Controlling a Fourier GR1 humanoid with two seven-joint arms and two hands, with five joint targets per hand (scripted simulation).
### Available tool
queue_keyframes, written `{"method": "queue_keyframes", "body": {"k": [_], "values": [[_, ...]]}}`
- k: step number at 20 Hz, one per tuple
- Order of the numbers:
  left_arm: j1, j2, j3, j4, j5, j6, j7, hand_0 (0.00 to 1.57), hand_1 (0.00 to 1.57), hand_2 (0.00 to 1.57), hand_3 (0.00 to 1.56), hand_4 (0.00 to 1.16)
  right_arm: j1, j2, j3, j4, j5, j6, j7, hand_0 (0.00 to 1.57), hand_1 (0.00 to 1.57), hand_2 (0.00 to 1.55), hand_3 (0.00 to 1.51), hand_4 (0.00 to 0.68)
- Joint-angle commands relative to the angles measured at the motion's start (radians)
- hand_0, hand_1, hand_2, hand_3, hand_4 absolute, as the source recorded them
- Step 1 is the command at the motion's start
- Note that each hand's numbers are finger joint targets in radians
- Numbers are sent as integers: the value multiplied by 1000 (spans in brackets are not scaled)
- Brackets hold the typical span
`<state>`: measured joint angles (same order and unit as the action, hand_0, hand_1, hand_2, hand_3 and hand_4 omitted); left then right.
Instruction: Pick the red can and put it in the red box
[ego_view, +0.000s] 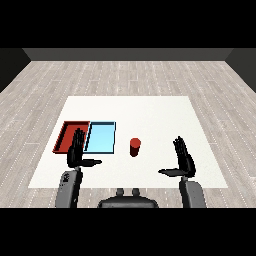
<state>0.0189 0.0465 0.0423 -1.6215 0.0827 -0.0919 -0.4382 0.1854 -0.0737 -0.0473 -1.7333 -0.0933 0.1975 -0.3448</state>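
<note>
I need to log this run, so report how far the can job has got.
Nothing looks done yet: the red can stands upright on the white table, right of the light blue tray, and not in the red tray. Nothing is in hand: the left hand and right hand are open, apart from it. Grasping, carrying and placing all remain.

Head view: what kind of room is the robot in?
Probably a plain test room for practising. A white table stands on a grey plank floor, holding only a red tray, a light blue tray and a red can.
</note>
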Motion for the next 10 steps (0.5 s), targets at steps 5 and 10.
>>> {"method": "queue_keyframes", "body": {"k": [5, 10], "values": [[-28, -4, 19, 10, 24, 3, 10, 0, 0, 0, 0, 0, -189, -5, -37, 166, 1, -20, 47, 0, 0, 0, 0, 0], [9, -20, 1, 2, 6, 7, -38, 0, 0, 0, 0, 0, -118, 7, -10, 148, 14, 1, 16, 0, 0, 0, 0, 0]]}}
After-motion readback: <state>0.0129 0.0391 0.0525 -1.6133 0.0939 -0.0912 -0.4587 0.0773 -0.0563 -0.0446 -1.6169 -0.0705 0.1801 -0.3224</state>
